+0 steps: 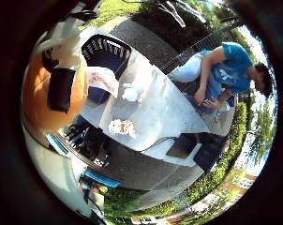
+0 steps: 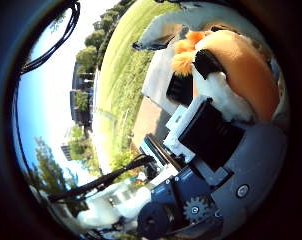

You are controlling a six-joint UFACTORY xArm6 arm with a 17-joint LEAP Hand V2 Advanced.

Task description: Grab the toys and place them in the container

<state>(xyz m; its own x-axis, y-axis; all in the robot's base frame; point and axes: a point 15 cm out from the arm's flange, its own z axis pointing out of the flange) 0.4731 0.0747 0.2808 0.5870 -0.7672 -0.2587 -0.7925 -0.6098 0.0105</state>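
Note:
An orange plush toy point(image 2: 246, 65) with white and black patches fills much of both views, close against the palm. My right hand point(image 2: 206, 135) is shut on it, and a black finger part point(image 1: 61, 89) lies across its orange body. Beyond it stands a white table point(image 1: 165, 112), seen from above. A white toy point(image 1: 132, 92) and a small white and orange toy point(image 1: 122, 126) lie on that table. A dark blue slotted container point(image 1: 107, 49) stands at the table's end, near the held plush. I cannot tell what is inside it.
A dark device like a laptop sits on the far end of the table. Lawn and hedges surround the paving. A metal fence point(image 1: 197, 47) runs behind the table. A blue object point(image 1: 101, 179) lies on the ground near the arm.

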